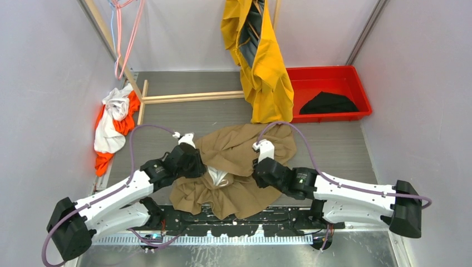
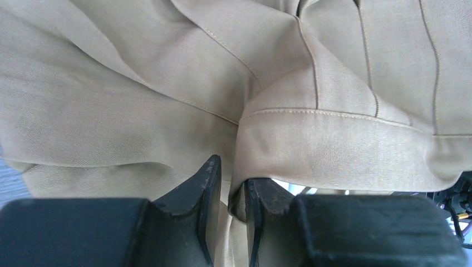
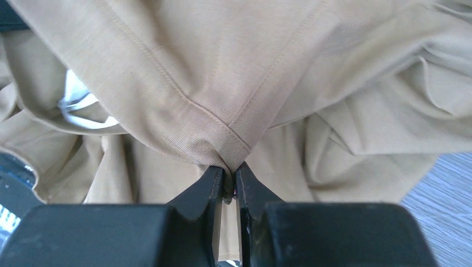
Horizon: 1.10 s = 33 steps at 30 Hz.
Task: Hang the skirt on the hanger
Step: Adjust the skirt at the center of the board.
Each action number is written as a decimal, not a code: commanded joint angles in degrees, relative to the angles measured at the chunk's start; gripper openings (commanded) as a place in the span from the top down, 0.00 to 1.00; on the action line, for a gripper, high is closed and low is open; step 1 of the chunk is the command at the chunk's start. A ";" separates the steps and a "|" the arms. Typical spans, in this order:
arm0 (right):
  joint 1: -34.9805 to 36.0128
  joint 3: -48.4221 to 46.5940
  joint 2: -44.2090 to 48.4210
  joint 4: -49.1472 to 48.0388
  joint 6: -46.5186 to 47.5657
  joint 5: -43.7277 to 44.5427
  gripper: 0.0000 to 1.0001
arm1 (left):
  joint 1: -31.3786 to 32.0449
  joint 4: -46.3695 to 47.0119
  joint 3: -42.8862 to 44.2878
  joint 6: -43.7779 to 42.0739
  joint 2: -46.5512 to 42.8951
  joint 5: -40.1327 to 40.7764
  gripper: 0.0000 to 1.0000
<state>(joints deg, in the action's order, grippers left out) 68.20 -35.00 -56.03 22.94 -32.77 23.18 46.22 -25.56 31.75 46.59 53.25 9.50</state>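
The tan skirt (image 1: 239,150) lies crumpled on the table between the two arms. My left gripper (image 1: 200,167) bites its left side; in the left wrist view the gripper (image 2: 231,181) is closing on a fold below the stitched waistband (image 2: 334,144). My right gripper (image 1: 257,169) is at the skirt's right side; in the right wrist view the gripper (image 3: 229,177) pinches a seamed corner of cloth (image 3: 222,144) tightly. A white piece (image 1: 217,177) shows inside the skirt's opening; I cannot tell what it is. No hanger for the skirt shows plainly.
A yellow garment (image 1: 261,61) hangs at the back centre. A red bin (image 1: 356,83) with dark cloth stands at the back right. Wooden rack bars (image 1: 189,97) lie at the back left beside an orange and white garment (image 1: 114,125). Walls close in on both sides.
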 commanded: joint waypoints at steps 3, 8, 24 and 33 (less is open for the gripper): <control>-7.50 -1.40 4.45 5.74 -1.74 -0.03 0.84 | -7.01 0.36 3.77 -6.94 1.75 -3.04 0.77; -10.59 -4.44 6.61 9.69 -2.43 1.45 0.84 | -12.79 1.74 8.53 -10.74 5.78 -7.38 0.79; -19.09 -11.34 4.46 11.84 0.79 -8.04 0.83 | -24.68 -3.44 28.50 -21.48 11.54 -12.86 0.80; -19.06 3.12 -1.35 -0.20 -5.48 -15.65 0.83 | -10.17 -1.01 8.95 -9.49 1.04 -12.46 0.69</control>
<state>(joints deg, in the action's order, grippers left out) 49.32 -35.16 -57.12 29.12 -34.79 10.98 27.88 -25.15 42.98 31.16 59.86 -4.32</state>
